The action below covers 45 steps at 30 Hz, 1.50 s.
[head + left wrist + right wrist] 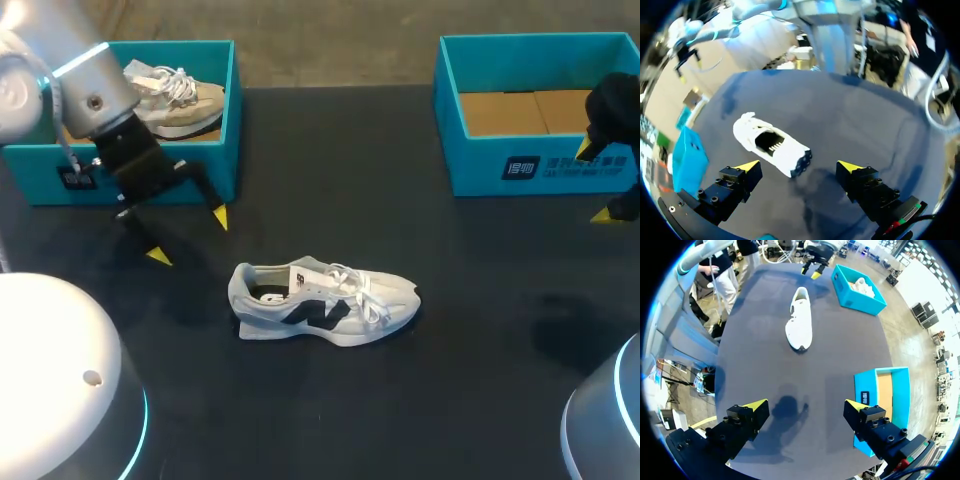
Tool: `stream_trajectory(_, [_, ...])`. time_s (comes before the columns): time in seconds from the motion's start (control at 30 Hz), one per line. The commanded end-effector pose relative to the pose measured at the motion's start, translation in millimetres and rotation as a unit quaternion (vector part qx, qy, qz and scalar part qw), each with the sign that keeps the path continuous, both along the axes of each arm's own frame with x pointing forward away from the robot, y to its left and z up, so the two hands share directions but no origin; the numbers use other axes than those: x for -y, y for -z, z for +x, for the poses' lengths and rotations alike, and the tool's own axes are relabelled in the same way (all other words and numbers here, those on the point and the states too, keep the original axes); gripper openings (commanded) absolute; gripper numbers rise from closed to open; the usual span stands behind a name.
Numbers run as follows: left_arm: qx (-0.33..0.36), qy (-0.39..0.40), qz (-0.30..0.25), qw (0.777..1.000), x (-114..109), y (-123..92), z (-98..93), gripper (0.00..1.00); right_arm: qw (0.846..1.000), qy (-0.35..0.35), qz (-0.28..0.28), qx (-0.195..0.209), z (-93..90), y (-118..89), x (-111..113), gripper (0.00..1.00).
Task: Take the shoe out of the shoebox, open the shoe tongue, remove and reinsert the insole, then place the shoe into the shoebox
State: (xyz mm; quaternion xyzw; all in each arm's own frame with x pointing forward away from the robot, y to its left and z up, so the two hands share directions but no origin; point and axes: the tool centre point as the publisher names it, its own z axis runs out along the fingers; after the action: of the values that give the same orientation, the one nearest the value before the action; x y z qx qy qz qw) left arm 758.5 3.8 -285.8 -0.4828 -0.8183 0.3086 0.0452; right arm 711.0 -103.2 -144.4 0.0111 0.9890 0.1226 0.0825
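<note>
- Shoe (325,300): a white-laced white trainer standing on its sole on the desk (460,390). It is outside both boxes and roughly midway between them, with its toe toward our right arm's side.
- Side mark (315,315): a dark emblem on the shoe's flank, which we do not transcribe.
- Tag (305,272): a white tag at the tongue. Its print is too small for us to read.
- Insole (268,294): dark and visible in the shoe's opening. It carries pale marks we cannot make out.
- Left shoebox (222,140): teal, at the desk's far left. It holds a second shoe (185,100), beige with white laces, partly cut off by the box wall and our left arm.
- Left label (75,178): a dark patch on that box's front, mostly in view, with a cable across it.
- Right shoebox (455,140): teal, at the far right, with its brown cardboard floor showing.
- Right label (520,168): a dark square with white print on it and dark print beside it on the box front.
- Left gripper (188,236): fingers spread wide and holding nothing, above the desk just before the left shoebox. The shoe lies ahead of it and apart.
- Right gripper (593,182): partly cut off in the head view. Its wrist view shows the fingers spread with nothing between them, over the desk beside the right shoebox and well apart from the shoe.
</note>
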Motion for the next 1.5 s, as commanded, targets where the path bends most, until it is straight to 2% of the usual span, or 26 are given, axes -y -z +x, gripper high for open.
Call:
stream_trajectory(0.03, [-0.078,-0.131,-0.012,0.988,-7,5,1.8,1.00,1.000,0.000,-0.002,-0.002,2.2,0,-1,1.00])
stream_trajectory(0.2, [-0.122,-0.208,-0.065,0.968,-16,8,-5.2,1.00,1.000,0.000,-0.002,-0.002,2.2,0,-1,1.00])
stream_trajectory(0.37, [-0.150,-0.265,-0.094,0.948,-23,16,-10.6,1.00,1.000,0.000,-0.002,-0.002,2.2,0,-1,1.00])
stream_trajectory(0.53, [-0.176,-0.287,-0.120,0.934,-29,22,-16.3,1.00,1.000,0.000,-0.002,-0.002,2.2,0,-1,1.00])
stream_trajectory(0.77, [-0.183,-0.291,-0.139,0.929,-43,31,-26.7,1.00,1.000,0.000,-0.002,-0.002,2.2,0,-1,1.00])
stream_trajectory(1.13, [-0.184,-0.293,-0.166,0.924,-59,63,-38.8,1.00,1.000,0.000,-0.002,-0.002,2.2,0,-1,1.00])
stream_trajectory(1.5, [-0.170,-0.313,-0.196,0.914,-64,73,-48.8,1.00,1.000,0.000,-0.002,-0.002,2.2,0,-1,1.00])
